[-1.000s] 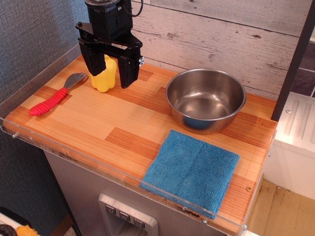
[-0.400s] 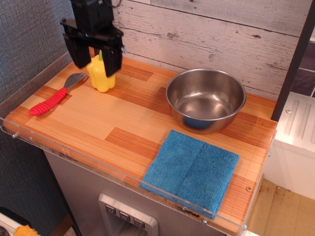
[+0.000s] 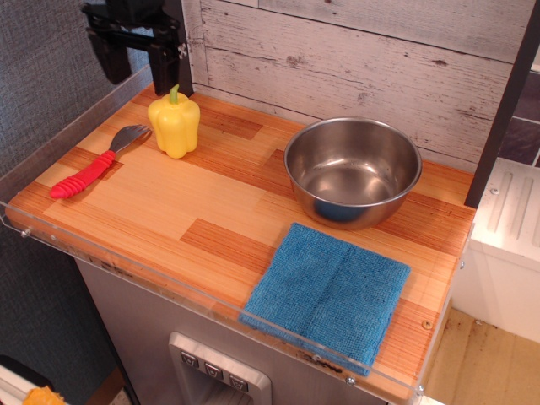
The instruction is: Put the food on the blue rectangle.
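The yellow plastic bell pepper (image 3: 175, 125) stands upright on the wooden table at the back left, its stem up. The blue woven cloth (image 3: 327, 293) lies flat at the front right of the table, with nothing on it. My black gripper (image 3: 145, 67) hangs open and empty above and behind the pepper, up at the top left, and touches nothing.
A steel bowl (image 3: 353, 172) stands at the back right, just behind the cloth. A red-handled spork (image 3: 91, 165) lies left of the pepper. A clear plastic rim (image 3: 126, 261) runs along the table's front edge. A wood plank wall stands behind.
My gripper has risen and moved back to the left, from straddling the pepper to clear above it. The pepper stays in place.
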Tool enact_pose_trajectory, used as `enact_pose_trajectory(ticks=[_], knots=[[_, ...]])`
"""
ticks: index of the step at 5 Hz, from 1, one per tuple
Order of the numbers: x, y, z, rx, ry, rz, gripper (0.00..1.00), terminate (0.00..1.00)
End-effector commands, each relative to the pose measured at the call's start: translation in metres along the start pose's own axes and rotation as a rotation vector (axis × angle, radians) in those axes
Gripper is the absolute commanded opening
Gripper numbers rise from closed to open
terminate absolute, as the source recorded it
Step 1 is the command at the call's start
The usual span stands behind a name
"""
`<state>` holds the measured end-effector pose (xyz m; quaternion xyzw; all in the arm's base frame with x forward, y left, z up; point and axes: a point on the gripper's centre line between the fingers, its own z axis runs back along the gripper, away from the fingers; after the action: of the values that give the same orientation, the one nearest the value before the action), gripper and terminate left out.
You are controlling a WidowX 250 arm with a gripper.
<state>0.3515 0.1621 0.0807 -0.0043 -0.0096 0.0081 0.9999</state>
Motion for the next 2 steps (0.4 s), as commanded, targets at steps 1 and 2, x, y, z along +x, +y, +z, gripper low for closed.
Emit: enact_pose_trajectory(ticks=[1, 2], knots=[[0.025, -0.0059, -0.0055, 0.036, 0.0, -0.044, 1.0, 0.0], [0.0244, -0.0069, -0.0033, 0.041, -0.016, -0.049, 1.0, 0.0]])
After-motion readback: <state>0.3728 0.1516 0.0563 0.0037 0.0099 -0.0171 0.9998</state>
